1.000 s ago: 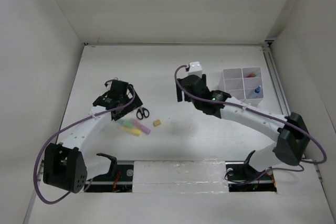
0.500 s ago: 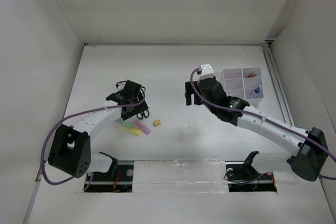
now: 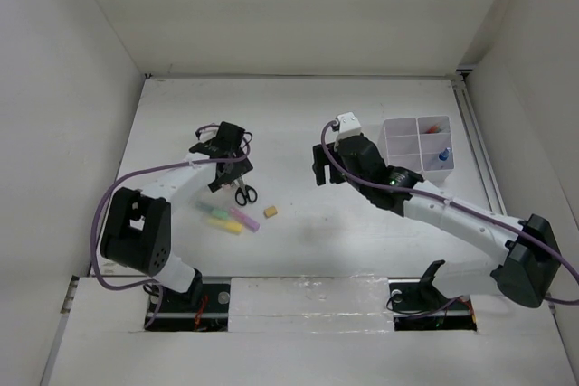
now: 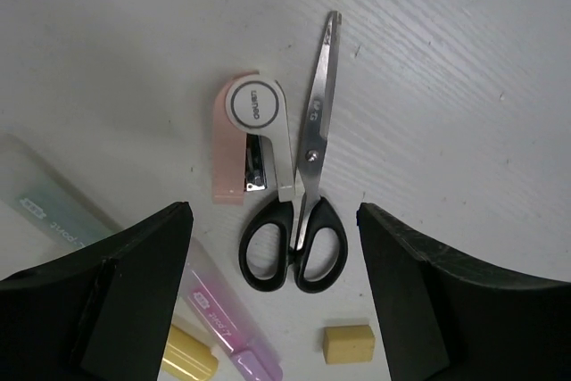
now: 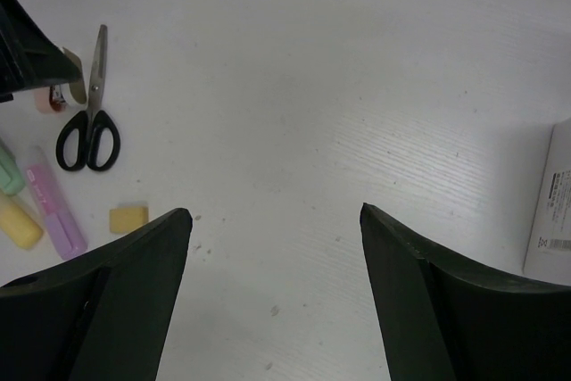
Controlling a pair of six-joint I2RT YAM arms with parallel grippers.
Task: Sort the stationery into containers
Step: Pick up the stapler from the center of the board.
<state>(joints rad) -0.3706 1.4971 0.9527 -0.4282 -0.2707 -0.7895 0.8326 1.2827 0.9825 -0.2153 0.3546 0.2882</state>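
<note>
The white table (image 3: 298, 115) carries everything. The left arm reaches to the left-centre of it, and the left gripper (image 4: 272, 211) hangs over the black-handled scissors (image 4: 308, 176) with its jaws spread wide to either side of them, touching nothing. The right gripper (image 5: 275, 211) hovers near the middle of the table over bare surface, its jaws also well apart and empty.

The divided white box (image 3: 404, 137) stands at the far right. A blue-capped tube (image 3: 443, 156) sits in its near right compartment and something red (image 3: 432, 129) in the far right one (too small to name).

Three marker sticks lie side by side, just near and left of the scissors: green (image 4: 53, 211), pink (image 4: 219, 318) and yellow (image 4: 187, 354). The scissors lie closed, with a pinkish piece (image 4: 234, 144) against their left side. A tan eraser (image 4: 348, 343) lies alone just near the handles.
</note>
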